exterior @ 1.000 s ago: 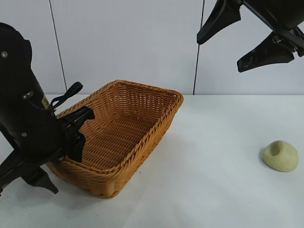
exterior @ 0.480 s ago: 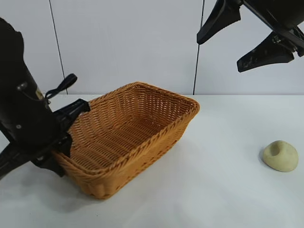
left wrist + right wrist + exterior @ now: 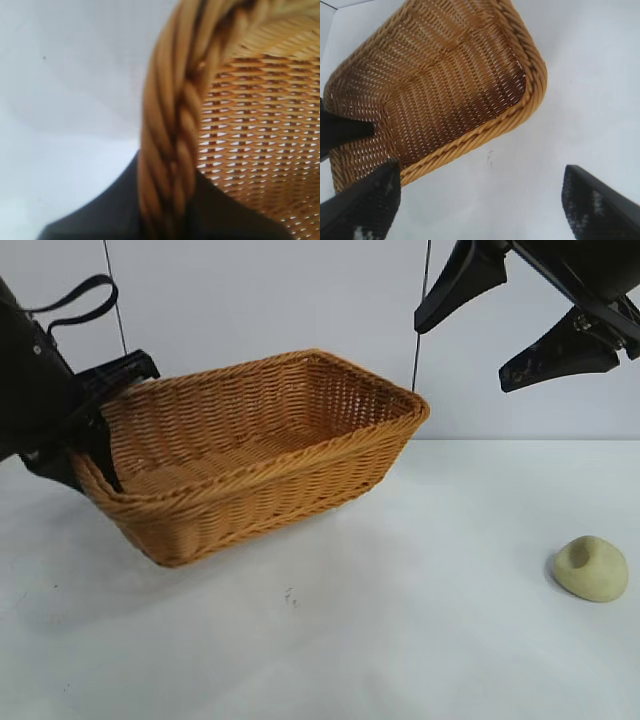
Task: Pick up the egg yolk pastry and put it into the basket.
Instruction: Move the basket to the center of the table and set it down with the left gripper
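Out on the bare worktop, at the right of the exterior view, sits the egg yolk pastry: a small pale dome, matte, with a dent pressed into its top. That dent suggests a soft, light thing that would squash or crumble under a hard pinch, so the safe hold looks like a gentle squeeze low across its rounded flanks, coming straight down and stopping as soon as it is caught. Nothing touches it right now; it lies well apart from the basket. Almost directly above it hangs the right end effector, fingers spread wide and empty, high off the worktop. Across at the far left, the left end effector is clamped on the basket's braided rim, one finger inside and one outside the wall, and the whole basket hangs tilted, lifted clear with its shadow beneath. The wicker looks stiff and light, easy to carry by the rim, though a one-sided hold lets it swing.
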